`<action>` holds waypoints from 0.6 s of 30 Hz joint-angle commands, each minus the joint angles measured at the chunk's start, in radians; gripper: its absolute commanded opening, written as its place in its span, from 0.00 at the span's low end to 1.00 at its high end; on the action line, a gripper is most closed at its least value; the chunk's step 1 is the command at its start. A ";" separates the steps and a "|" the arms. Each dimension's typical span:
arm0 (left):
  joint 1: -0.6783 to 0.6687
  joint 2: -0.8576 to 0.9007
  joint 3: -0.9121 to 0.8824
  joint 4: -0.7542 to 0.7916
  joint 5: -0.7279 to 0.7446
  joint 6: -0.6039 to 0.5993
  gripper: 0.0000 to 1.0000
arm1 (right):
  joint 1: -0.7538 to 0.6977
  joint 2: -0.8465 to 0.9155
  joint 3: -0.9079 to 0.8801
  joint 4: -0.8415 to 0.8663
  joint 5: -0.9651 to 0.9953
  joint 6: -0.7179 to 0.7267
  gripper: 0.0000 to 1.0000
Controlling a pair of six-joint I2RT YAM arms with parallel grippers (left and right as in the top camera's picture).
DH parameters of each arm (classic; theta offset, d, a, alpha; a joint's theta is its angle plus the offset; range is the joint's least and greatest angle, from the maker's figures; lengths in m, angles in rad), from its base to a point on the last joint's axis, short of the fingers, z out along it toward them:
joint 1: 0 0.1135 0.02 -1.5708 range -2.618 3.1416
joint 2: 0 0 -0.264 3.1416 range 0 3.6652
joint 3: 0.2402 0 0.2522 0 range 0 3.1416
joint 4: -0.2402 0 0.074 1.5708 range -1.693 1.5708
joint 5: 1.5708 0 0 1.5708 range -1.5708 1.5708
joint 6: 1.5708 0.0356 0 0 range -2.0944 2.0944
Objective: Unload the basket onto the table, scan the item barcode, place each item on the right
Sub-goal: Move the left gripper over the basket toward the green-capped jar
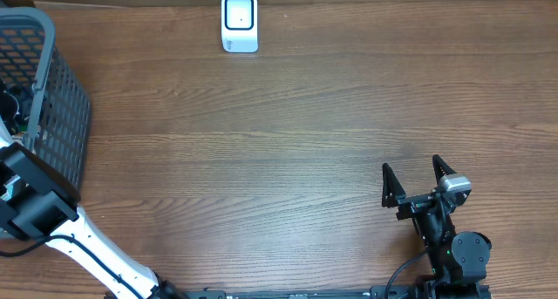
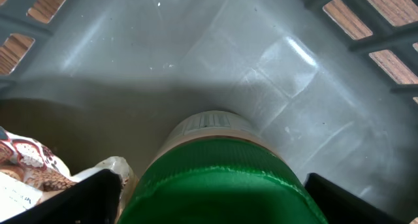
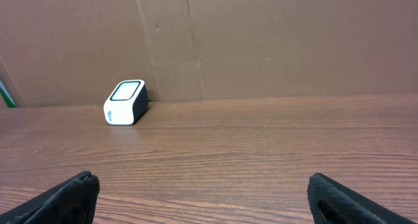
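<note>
The item, a jar with a green ribbed lid point(image 2: 219, 178) and a pale label, stands upright on the floor of the grey basket point(image 2: 196, 48). My left gripper point(image 2: 209, 188) is open and straddles the lid, one finger close on each side; contact cannot be told. In the overhead view the basket point(image 1: 54, 98) hides that gripper. The white barcode scanner point(image 1: 239, 23) stands at the table's far edge and also shows as a scanner point(image 3: 125, 102) in the right wrist view. My right gripper point(image 1: 417, 179) is open and empty, raised over the table near the front right.
A crinkled patterned snack bag point(image 2: 26, 168) lies beside the jar, against my left finger. The basket's slatted walls rise around the left gripper. A brown cardboard wall point(image 3: 261, 41) backs the table behind the scanner.
</note>
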 commanded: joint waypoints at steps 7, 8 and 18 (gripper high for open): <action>-0.012 0.003 0.027 -0.018 0.012 0.015 0.72 | -0.002 -0.009 -0.011 0.003 -0.001 -0.001 1.00; -0.014 0.003 0.040 -0.027 0.012 0.013 0.71 | -0.002 -0.009 -0.011 0.003 -0.001 -0.001 1.00; -0.034 0.001 0.301 -0.188 0.022 -0.036 0.64 | -0.002 -0.009 -0.011 0.003 -0.001 -0.001 1.00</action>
